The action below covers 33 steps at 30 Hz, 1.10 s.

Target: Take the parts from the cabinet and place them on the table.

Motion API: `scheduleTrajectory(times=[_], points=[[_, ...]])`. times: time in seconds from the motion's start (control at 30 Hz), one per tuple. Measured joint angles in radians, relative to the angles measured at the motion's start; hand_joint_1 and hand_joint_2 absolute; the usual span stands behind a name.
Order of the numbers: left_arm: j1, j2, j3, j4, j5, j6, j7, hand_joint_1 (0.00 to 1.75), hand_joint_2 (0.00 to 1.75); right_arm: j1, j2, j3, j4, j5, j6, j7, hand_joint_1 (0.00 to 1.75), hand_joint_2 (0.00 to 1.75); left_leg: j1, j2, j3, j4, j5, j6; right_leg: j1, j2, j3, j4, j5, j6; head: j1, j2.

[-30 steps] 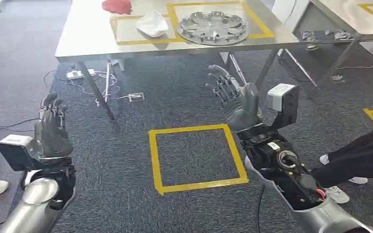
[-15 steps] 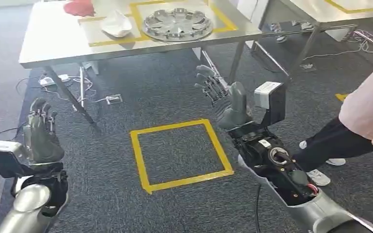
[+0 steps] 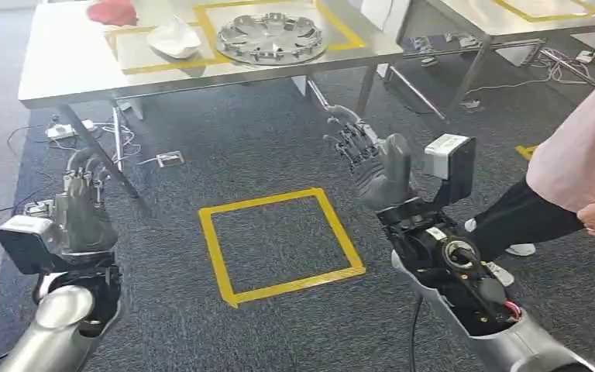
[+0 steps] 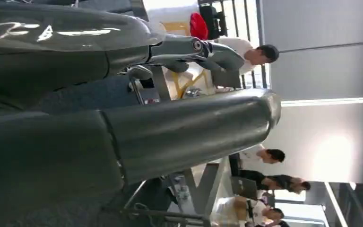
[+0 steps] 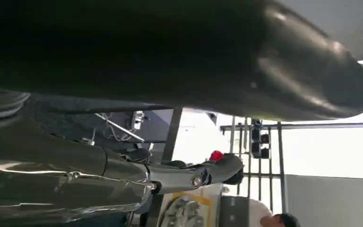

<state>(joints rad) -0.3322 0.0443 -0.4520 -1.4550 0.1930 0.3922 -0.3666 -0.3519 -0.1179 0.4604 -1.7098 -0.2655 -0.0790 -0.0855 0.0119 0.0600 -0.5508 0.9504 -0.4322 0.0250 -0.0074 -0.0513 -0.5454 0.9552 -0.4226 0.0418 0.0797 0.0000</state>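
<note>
Silver hubcap (image 3: 270,36): one, on steel table (image 3: 70,81), beside one white part (image 3: 173,39).
Red item (image 3: 111,12): one, cut off.
Left hand (image 3: 84,211): empty, fingers apart.
Right hand (image 3: 373,163): empty, fingers spread.

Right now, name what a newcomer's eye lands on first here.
The yellow tape square on the dark carpet sits between the two raised hands, left hand and right hand, both holding nothing. Beyond them, a silver hubcap lies on the steel table, inside a taped outline.
</note>
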Motion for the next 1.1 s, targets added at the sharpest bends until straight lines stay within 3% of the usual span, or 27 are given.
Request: scheduleTrajectory(times=[0.03, 0.13, 0.17, 0.2, 0.23, 0.3, 0.33, 0.37, 0.4, 0.47, 0.5, 0.53, 0.63, 0.67, 0.7, 0.73, 0.8, 0.83, 0.87, 0.9, 0.93, 0.97, 1.0, 1.03, 1.1], points=[[-0.001, 0.0, 0.0, -0.002, -0.001, 0.0, 0.0, 0.0, 0.0, -0.003, 0.0, 0.001, 0.0, -0.002, 0.001, 0.0, 0.0, 0.0, -0.007, 0.003, -0.004, 0.004, 0.001, -0.007, 0.011, -0.002, 0.005, -0.017, -0.002, -0.007, 0.0, 0.0], [0.001, 0.0, 0.0, -0.005, -0.003, 0.001, 0.003, 0.0, 0.0, -0.002, 0.0, 0.001, 0.0, -0.002, 0.003, -0.001, 0.0, 0.0, -0.007, 0.03, -0.006, 0.001, 0.006, -0.02, 0.011, 0.025, 0.004, -0.015, 0.001, -0.023, -0.009, 0.0], [0.0, 0.001, 0.0, -0.008, -0.004, 0.001, 0.003, 0.0, 0.0, -0.002, 0.0, 0.001, 0.0, -0.002, 0.003, -0.001, 0.0, 0.0, -0.007, 0.025, -0.009, 0.006, -0.004, -0.03, 0.001, 0.031, 0.009, -0.024, 0.007, -0.033, -0.01, 0.0], [-0.001, 0.002, 0.0, -0.008, -0.004, 0.002, 0.003, 0.0, 0.0, -0.005, 0.0, 0.001, 0.0, -0.002, 0.003, -0.003, 0.0, 0.0, -0.002, -0.016, -0.015, 0.029, -0.022, -0.034, 0.0, 0.036, 0.008, -0.026, 0.011, -0.04, -0.015, 0.0], [-0.001, 0.001, 0.0, -0.008, -0.004, 0.002, 0.003, 0.0, 0.0, -0.007, 0.0, 0.001, 0.0, -0.002, 0.003, -0.003, 0.0, 0.0, -0.002, -0.041, -0.045, 0.095, -0.063, -0.034, -0.001, 0.043, 0.005, -0.026, 0.014, -0.043, -0.022, 0.0], [0.004, 0.003, 0.0, -0.008, -0.004, 0.002, 0.003, 0.0, 0.0, -0.006, 0.0, 0.002, 0.0, -0.002, 0.005, -0.003, 0.0, 0.0, -0.002, -0.053, -0.132, 0.27, -0.138, -0.037, 0.0, 0.059, -0.002, -0.025, 0.017, -0.048, -0.036, 0.0], [0.007, 0.005, 0.0, -0.008, -0.004, 0.003, 0.003, 0.0, 0.0, -0.005, 0.0, 0.002, 0.0, -0.002, 0.005, -0.003, 0.0, 0.0, -0.002, -0.054, -0.165, 0.334, -0.153, -0.039, 0.0, 0.07, -0.006, -0.024, 0.018, -0.048, -0.04, 0.0], [0.01, 0.005, 0.0, -0.008, -0.004, 0.003, 0.004, 0.0, 0.0, -0.003, 0.0, 0.002, 0.0, -0.002, 0.005, -0.003, 0.0, 0.0, -0.002, -0.054, -0.171, 0.341, -0.139, -0.038, 0.0, 0.081, -0.007, -0.024, 0.019, -0.048, -0.043, 0.0], [0.012, 0.007, 0.0, -0.008, -0.004, 0.004, 0.006, 0.0, 0.0, -0.002, 0.0, 0.002, 0.0, -0.003, 0.005, -0.003, 0.0, 0.0, -0.002, -0.054, -0.152, 0.298, -0.107, -0.036, 0.0, 0.091, -0.006, -0.024, 0.02, -0.047, -0.047, 0.0], [0.011, 0.008, 0.0, -0.011, -0.005, 0.007, 0.012, 0.0, 0.0, -0.003, 0.0, 0.002, 0.0, -0.003, 0.006, -0.003, 0.0, 0.0, 0.0, -0.07, -0.063, 0.115, -0.013, -0.03, -0.001, 0.115, -0.006, -0.019, 0.021, -0.044, -0.055, 0.0], [0.011, 0.01, 0.0, -0.014, -0.005, 0.013, 0.015, 0.0, 0.0, -0.003, 0.0, 0.002, 0.0, -0.003, 0.007, -0.003, 0.0, 0.0, 0.006, -0.117, -0.025, 0.031, 0.008, -0.027, -0.001, 0.123, -0.01, -0.016, 0.021, -0.041, -0.056, 0.0], [0.012, 0.01, 0.0, -0.016, -0.005, 0.013, 0.017, 0.0, 0.0, -0.004, 0.0, 0.002, 0.0, -0.004, 0.008, -0.003, 0.0, 0.0, 0.008, -0.123, -0.019, 0.012, 0.002, -0.028, 0.006, 0.135, -0.018, -0.007, 0.019, -0.034, -0.056, 0.0], [0.016, 0.011, -0.001, -0.02, -0.006, 0.015, 0.02, 0.0, 0.0, -0.003, 0.0, 0.004, 0.0, -0.004, 0.012, -0.004, 0.0, 0.0, -0.002, -0.096, -0.02, 0.015, 0.006, -0.014, -0.003, 0.16, -0.027, -0.015, 0.028, -0.014, -0.051, 0.0], [0.016, 0.01, -0.001, -0.024, -0.007, 0.015, 0.02, 0.0, 0.0, -0.003, 0.0, 0.003, 0.0, -0.004, 0.012, -0.005, 0.0, 0.0, 0.01, -0.082, -0.018, 0.006, 0.011, -0.006, -0.004, 0.167, -0.032, -0.012, 0.026, -0.01, -0.052, 0.0], [0.015, 0.01, -0.001, -0.026, -0.007, 0.015, 0.02, 0.0, 0.0, -0.003, 0.0, 0.003, 0.0, -0.004, 0.012, -0.005, 0.0, 0.0, 0.008, -0.071, -0.017, 0.004, 0.012, -0.002, 0.002, 0.12, -0.042, 0.017, 0.003, -0.006, -0.047, 0.0], [0.015, 0.01, -0.001, -0.03, -0.007, 0.015, 0.02, 0.0, 0.0, -0.006, 0.0, 0.003, 0.0, -0.004, 0.012, -0.005, 0.0, 0.0, 0.008, -0.063, -0.017, 0.004, 0.012, 0.003, 0.0, 0.088, -0.068, 0.079, -0.035, -0.001, -0.032, 0.0], [0.019, 0.011, -0.001, -0.03, -0.007, 0.013, 0.02, 0.0, 0.0, -0.005, 0.0, 0.005, 0.0, -0.004, 0.012, -0.005, 0.0, 0.0, 0.006, -0.038, -0.018, 0.004, 0.011, 0.005, -0.006, 0.062, -0.151, 0.265, -0.12, 0.009, -0.022, 0.0], [0.022, 0.011, -0.001, -0.03, -0.007, 0.011, 0.02, 0.0, 0.0, -0.002, 0.0, 0.006, 0.001, -0.005, 0.012, -0.006, 0.0, 0.0, 0.006, -0.027, -0.017, 0.005, 0.01, 0.005, -0.008, 0.059, -0.178, 0.324, -0.136, 0.013, -0.021, 0.0], [0.024, 0.01, -0.001, -0.03, -0.007, 0.01, 0.02, 0.0, 0.0, -0.001, 0.0, 0.006, 0.002, -0.005, 0.012, -0.006, 0.0, 0.0, 0.006, -0.016, -0.017, 0.005, 0.009, 0.005, -0.01, 0.057, -0.181, 0.332, -0.128, 0.014, -0.016, 0.0], [0.025, 0.01, -0.001, -0.03, -0.007, 0.009, 0.02, 0.0, 0.0, -0.001, 0.0, 0.006, 0.002, -0.005, 0.012, -0.006, 0.0, 0.0, 0.006, -0.007, -0.015, 0.005, 0.008, 0.004, -0.012, 0.055, -0.16, 0.291, -0.099, 0.014, -0.012, 0.0], [0.025, 0.01, -0.001, -0.03, -0.007, 0.008, 0.02, 0.0, 0.0, -0.001, 0.0, 0.006, 0.002, -0.005, 0.012, -0.006, 0.0, 0.0, 0.006, 0.004, -0.013, 0.005, 0.006, 0.002, -0.012, 0.048, -0.116, 0.207, -0.053, 0.012, -0.007, 0.0], [0.024, 0.01, -0.001, -0.031, -0.007, 0.008, 0.02, 0.0, 0.0, -0.003, 0.0, 0.006, 0.002, -0.006, 0.01, -0.007, 0.0, 0.0, 0.006, 0.014, -0.008, 0.005, 0.004, -0.002, -0.011, 0.028, -0.058, 0.094, -0.003, 0.008, -0.001, 0.0], [0.025, 0.01, -0.001, -0.033, -0.007, 0.006, 0.02, 0.0, 0.0, -0.004, 0.0, 0.006, 0.002, -0.01, 0.009, -0.008, 0.0, 0.0, 0.004, 0.023, -0.004, 0.005, 0.001, -0.006, -0.006, -0.019, -0.015, 0.007, 0.022, 0.0, 0.004, 0.0], [0.024, 0.011, -0.001, -0.034, -0.007, 0.005, 0.02, 0.0, 0.0, -0.007, 0.0, 0.006, 0.002, -0.014, 0.009, -0.009, 0.0, 0.0, -0.005, 0.03, -0.005, 0.009, -0.002, -0.012, 0.011, -0.037, -0.007, -0.016, 0.011, -0.007, 0.006, 0.0], [0.026, 0.011, -0.001, -0.035, -0.008, 0.005, 0.02, 0.0, 0.0, -0.006, 0.0, 0.007, 0.002, -0.019, 0.009, -0.011, 0.0, 0.0, -0.005, 0.053, -0.003, 0.006, -0.003, -0.02, 0.01, -0.009, -0.017, -0.011, 0.014, -0.017, -0.005, 0.0]])
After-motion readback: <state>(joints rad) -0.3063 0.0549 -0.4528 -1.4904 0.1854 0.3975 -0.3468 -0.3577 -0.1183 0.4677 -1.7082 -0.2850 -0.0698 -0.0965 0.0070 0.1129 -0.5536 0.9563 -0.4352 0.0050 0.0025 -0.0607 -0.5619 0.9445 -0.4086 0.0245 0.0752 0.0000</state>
